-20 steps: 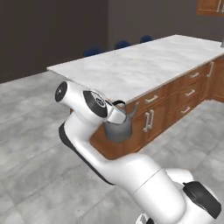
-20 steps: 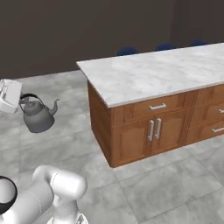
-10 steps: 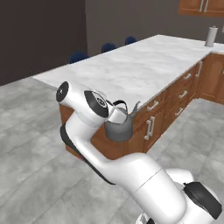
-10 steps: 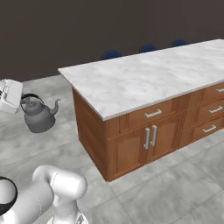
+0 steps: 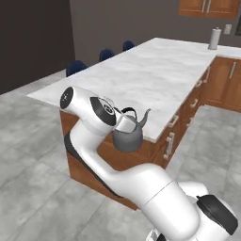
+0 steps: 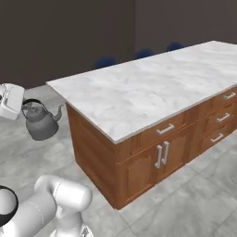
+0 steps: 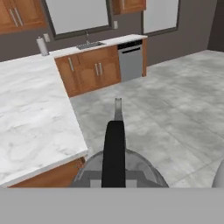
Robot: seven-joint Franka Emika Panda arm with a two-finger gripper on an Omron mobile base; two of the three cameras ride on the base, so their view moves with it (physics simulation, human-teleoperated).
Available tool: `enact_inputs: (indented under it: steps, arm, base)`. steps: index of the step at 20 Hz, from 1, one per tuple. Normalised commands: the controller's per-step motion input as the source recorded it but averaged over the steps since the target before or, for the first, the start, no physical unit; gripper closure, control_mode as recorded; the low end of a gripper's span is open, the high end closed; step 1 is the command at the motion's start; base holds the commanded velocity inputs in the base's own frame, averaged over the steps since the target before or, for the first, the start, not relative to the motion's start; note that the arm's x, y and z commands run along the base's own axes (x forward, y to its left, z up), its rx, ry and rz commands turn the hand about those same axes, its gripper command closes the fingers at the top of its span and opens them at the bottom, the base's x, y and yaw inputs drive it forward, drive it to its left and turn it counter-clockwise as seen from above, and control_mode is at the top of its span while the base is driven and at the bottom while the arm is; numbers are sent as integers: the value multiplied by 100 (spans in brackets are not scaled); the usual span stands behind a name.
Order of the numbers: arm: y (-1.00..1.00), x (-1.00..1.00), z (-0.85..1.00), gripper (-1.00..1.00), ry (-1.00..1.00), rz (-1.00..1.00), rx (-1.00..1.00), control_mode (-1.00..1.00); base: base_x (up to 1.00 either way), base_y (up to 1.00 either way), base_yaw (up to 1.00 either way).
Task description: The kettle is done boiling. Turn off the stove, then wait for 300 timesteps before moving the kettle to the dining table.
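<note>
Beside veined marble top [image 5: 155, 75], squat grey metal kettle [image 5: 128, 136] under claw [image 5: 123, 123].

The kettle [image 7: 116, 168] is cut off at the hand view's bottom; the table [image 6: 152, 88] runs past the left edge.

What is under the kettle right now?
Nothing supports the kettle: it hangs from the shut claw by its black handle, above grey floor tiles, beside the marble-topped island. The floor directly below is hidden by the kettle's body in the hand view.
</note>
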Motion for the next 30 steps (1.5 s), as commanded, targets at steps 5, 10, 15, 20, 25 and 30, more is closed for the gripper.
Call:
enact_inputs:
  steps: [5, 10, 15, 20, 25, 30]
  arm:
    - [0, 0, 0, 100, 0, 0, 0, 100]
    - [0, 0, 0, 100, 0, 0, 0, 100]
    - [0, 0, 0, 100, 0, 0, 0, 100]
    - [0, 0, 0, 100, 0, 0, 0, 100]
    - [0, 0, 0, 100, 0, 0, 0, 100]
    - [0, 0, 0, 100, 0, 0, 0, 100]
  base:
    - [42, 59, -30]
    - [34, 56, -31]
    - [34, 57, -33]
    - [31, 61, -33]
    - [25, 61, -32]
    - [26, 61, -32]
